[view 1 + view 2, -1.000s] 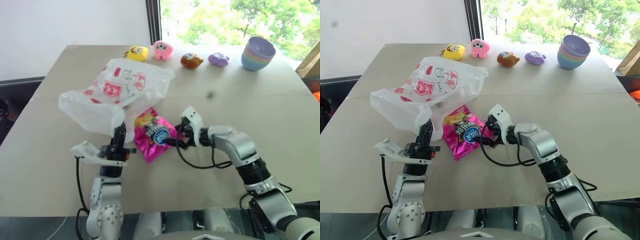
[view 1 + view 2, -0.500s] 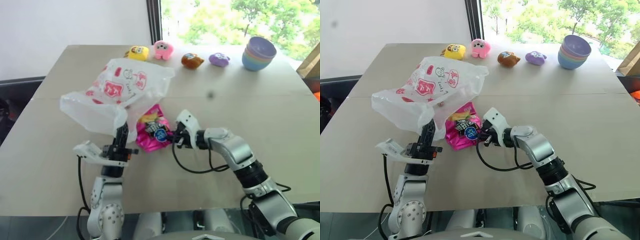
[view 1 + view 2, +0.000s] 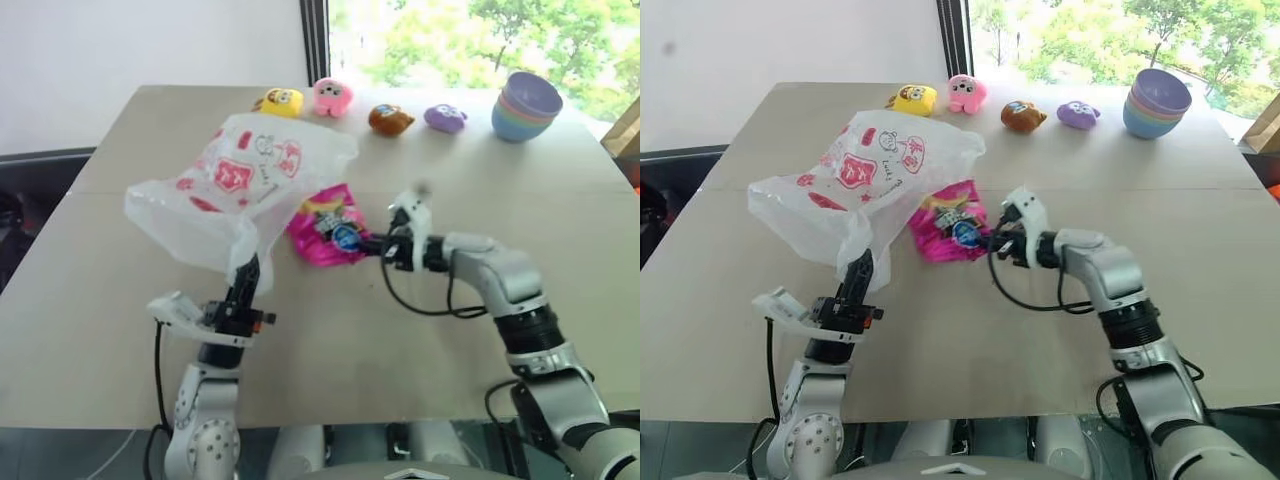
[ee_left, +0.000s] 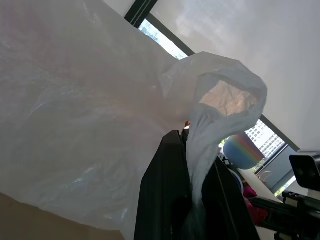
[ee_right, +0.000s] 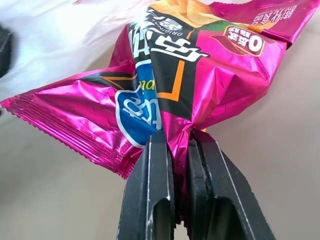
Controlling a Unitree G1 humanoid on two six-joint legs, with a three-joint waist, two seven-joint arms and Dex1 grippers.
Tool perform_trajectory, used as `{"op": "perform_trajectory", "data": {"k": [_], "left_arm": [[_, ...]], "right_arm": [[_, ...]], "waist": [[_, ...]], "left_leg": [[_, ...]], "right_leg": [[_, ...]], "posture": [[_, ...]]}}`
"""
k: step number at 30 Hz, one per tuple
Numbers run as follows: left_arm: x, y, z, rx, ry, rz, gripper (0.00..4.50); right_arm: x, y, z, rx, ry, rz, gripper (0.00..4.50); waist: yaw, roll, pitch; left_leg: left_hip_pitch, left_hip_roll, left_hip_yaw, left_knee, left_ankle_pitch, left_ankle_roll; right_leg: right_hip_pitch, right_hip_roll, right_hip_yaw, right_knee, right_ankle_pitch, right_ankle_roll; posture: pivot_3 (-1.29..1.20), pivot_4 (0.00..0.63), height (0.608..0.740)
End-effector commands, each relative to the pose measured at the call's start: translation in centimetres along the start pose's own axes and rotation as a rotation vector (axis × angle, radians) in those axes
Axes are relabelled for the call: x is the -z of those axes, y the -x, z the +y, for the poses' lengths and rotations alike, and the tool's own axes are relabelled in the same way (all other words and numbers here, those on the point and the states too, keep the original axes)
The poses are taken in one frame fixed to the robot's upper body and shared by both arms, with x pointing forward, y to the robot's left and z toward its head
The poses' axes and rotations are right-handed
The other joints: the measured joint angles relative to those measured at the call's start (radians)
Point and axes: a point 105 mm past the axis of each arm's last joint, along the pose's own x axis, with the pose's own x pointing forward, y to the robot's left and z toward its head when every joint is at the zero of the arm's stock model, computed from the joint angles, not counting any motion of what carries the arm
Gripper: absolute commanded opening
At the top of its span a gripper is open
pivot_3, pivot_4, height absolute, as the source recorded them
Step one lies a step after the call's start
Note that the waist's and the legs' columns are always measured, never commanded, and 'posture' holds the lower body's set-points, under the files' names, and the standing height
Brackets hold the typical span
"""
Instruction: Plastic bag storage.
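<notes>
My left fingers (image 3: 246, 283) are clenched on a twisted handle of the plastic bag (image 3: 235, 185), holding it up over the tabletop (image 3: 120, 330) at about ten o'clock from my right fingers (image 3: 385, 249). Those are pinched shut on the edge of the pink snack packet (image 3: 328, 226), which hangs just beside the bag's mouth. I judge the bag very light, limp and slippery (thin film collapses and slides), so the bunched handle is the surest hold; the loose wall would only stretch or tear. It is large, crinkly, translucent white, printed with red and pink pictures, billowing open toward the packet.
</notes>
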Motion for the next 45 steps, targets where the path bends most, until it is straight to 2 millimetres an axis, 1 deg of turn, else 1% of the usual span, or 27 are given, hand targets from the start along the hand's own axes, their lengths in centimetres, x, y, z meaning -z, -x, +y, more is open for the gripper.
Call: {"op": "perform_trajectory", "data": {"k": [1, 4, 7, 9, 11, 14, 16, 19, 23, 27, 30, 35, 39, 42, 45], "left_arm": [[-1.3, -0.4, -2.2, 0.108, -0.003, -0.03, 0.0], [-1.5, -0.3, -2.4, 0.123, 0.004, -0.036, 0.0], [-1.8, -0.3, -2.5, 0.135, 0.012, -0.045, 0.0], [-1.8, -0.3, -2.6, 0.147, 0.014, -0.045, 0.0], [-1.7, -0.4, -2.6, 0.151, 0.014, -0.037, 0.0], [-1.4, -0.4, -2.5, 0.153, 0.013, -0.023, 0.0], [-1.3, -0.5, -2.4, 0.153, 0.014, -0.024, 0.0], [-1.3, -0.6, -2.4, 0.156, 0.016, -0.03, 0.0], [-1.0, -0.7, -2.6, 0.166, 0.024, -0.027, 0.0], [-0.9, -0.6, -2.7, 0.167, 0.025, -0.026, 0.0], [-0.9, -0.5, -2.9, 0.167, 0.027, -0.03, 0.0], [-0.9, -0.3, -3.1, 0.161, 0.028, -0.042, 0.0], [-1.1, -0.2, -3.2, 0.156, 0.024, -0.062, 0.0], [-1.1, -0.3, -3.6, 0.176, 0.029, -0.066, 0.0], [-1.0, -0.4, -4.2, 0.201, 0.035, -0.064, 0.0]], "right_arm": [[-2.0, 2.2, -0.4, 0.006, 0.055, -0.051, 0.04], [-2.4, 4.4, -1.8, 0.061, 0.081, -0.04, 0.04], [-2.8, 6.0, -2.5, 0.095, 0.104, -0.034, 0.04], [-3.7, 7.4, -2.6, 0.109, 0.116, -0.047, 0.04], [-4.3, 8.1, -2.4, 0.108, 0.121, -0.061, 0.04], [-4.8, 8.4, -2.3, 0.115, 0.134, -0.074, 0.04], [-4.9, 8.2, -1.8, 0.093, 0.128, -0.082, 0.04], [-4.4, 7.6, -0.8, 0.048, 0.136, -0.057, 0.04], [-3.3, 5.6, -0.2, 0.004, 0.132, -0.025, 0.04], [-3.1, 4.0, 0.1, -0.037, 0.131, -0.008, 0.04], [-2.9, 3.1, 0.3, -0.066, 0.135, 0.016, 0.04], [-2.4, 2.5, 1.0, -0.127, 0.13, 0.039, 0.04], [-2.2, 2.6, 1.4, -0.165, 0.132, 0.055, 0.04], [-1.9, 2.5, 2.2, -0.211, 0.122, 0.071, 0.04], [-1.6, 1.9, 2.3, -0.218, 0.123, 0.08, 0.04]], "waist": [[-0.001, 0.0, 0.0], [0.0, 0.001, 0.001], [0.0, 0.001, 0.001], [0.0, 0.001, 0.002], [-0.001, 0.002, 0.002], [-0.001, 0.002, 0.002], [0.0, 0.002, 0.002], [0.001, 0.002, 0.002], [-0.001, 0.002, 0.002], [0.0, 0.002, 0.002], [0.0, 0.002, 0.002], [0.001, 0.002, 0.002], [0.001, 0.002, 0.002], [0.0, 0.002, 0.002], [0.0, 0.002, 0.002]], "left_leg": [[0.0, 0.0, 0.0, 0.0, 0.0, 0.0], [0.0, 0.0, 0.0, 0.0, 0.0, 0.001], [0.0, -0.001, 0.0, 0.0, -0.001, 0.001], [0.0, -0.001, 0.0, 0.0, -0.001, 0.002], [0.0, 0.0, 0.0, 0.0, -0.001, 0.002], [0.0, 0.0, 0.0, 0.0, -0.001, 0.002], [0.0, 0.0, 0.0, 0.0, -0.001, 0.002], [0.0, 0.0, 0.0, 0.0, -0.001, 0.002], [0.0, -0.001, 0.0, 0.0, -0.001, 0.001], [0.0, -0.001, 0.0, 0.0, 0.0, 0.0], [0.0, -0.001, 0.0, 0.0, 0.001, -0.001], [0.0, -0.001, 0.0, 0.0, 0.001, -0.001], [0.0, -0.001, 0.0, 0.0, 0.001, -0.001], [0.0, -0.001, 0.0, 0.0, 0.0, -0.001], [0.0, -0.001, 0.0, 0.0, 0.0, -0.001]], "right_leg": [[0.0, 0.0, 0.0, 0.0, 0.0, 0.0], [0.0, 0.0, 0.0, 0.0, 0.0, 0.0], [0.0, 0.0, 0.0, 0.0, 0.0, 0.0], [0.0, 0.0, 0.0, 0.0, 0.0, 0.0], [0.0, 0.0, 0.0, 0.0, 0.0, 0.0], [0.0, 0.0, 0.0, 0.0, 0.0, 0.0], [0.0, 0.0, 0.0, 0.0, 0.0, 0.0], [0.0, 0.0, 0.0, 0.0, 0.0, 0.0], [0.0, 0.0, 0.0, 0.0, 0.0, 0.0], [0.0, 0.0, 0.0, 0.0, 0.0, 0.0], [0.0, 0.0, 0.001, 0.0, 0.0, 0.0], [0.0, 0.0, 0.0, 0.0, 0.0, 0.0], [0.0, 0.0, 0.0, 0.0, 0.0, 0.0], [0.0, 0.0, 0.0, 0.0, 0.0, 0.0], [0.0, 0.0, 0.0, 0.0, 0.0, 0.0]], "posture": [[0.0, 0.15, 0.74], [0.0, 0.15, 0.74], [0.0, 0.15, 0.74], [0.0, 0.15, 0.74], [0.0, 0.15, 0.74], [0.0, 0.15, 0.74], [0.0, 0.15, 0.74], [0.0, 0.15, 0.74], [0.0, 0.15, 0.74], [0.0, 0.15, 0.74], [0.0, 0.15, 0.74], [0.0, 0.15, 0.74], [0.0, 0.15, 0.74], [0.0, 0.15, 0.74], [0.0, 0.15, 0.74]]}}
